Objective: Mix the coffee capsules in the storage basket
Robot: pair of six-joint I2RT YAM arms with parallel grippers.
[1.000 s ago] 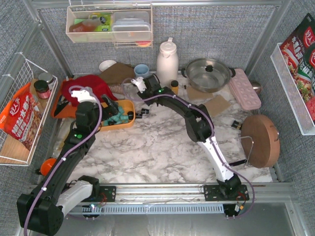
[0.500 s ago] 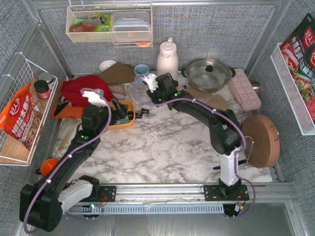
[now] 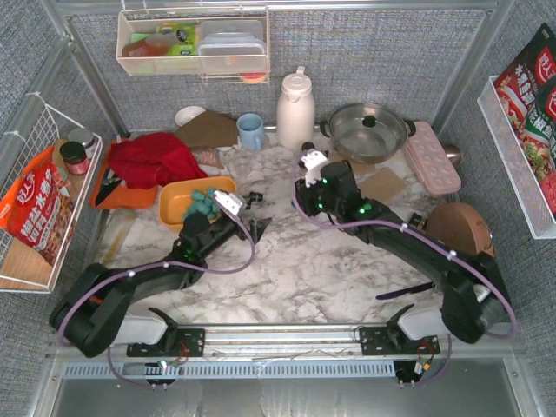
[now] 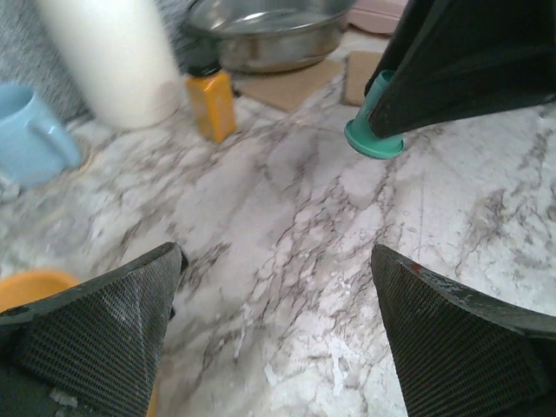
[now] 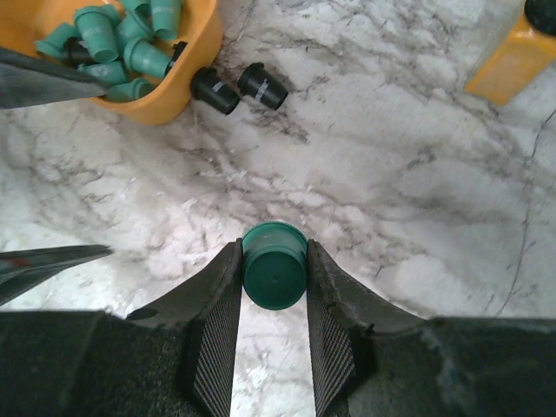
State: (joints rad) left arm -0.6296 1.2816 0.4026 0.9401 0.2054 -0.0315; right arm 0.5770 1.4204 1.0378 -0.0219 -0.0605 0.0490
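Marble tabletop carries the orange storage basket at about ten o'clock from its middle, with teal coffee capsules heaped in its right end. Two black capsules lie on the marble just off its three o'clock corner. The right gripper pinches one teal capsule over the marble, well apart from the basket. The left gripper hangs spread wide and holds nothing, at the basket's four o'clock.

Teal capsules in orange basket; black capsules beside it; teal capsule between fingers.
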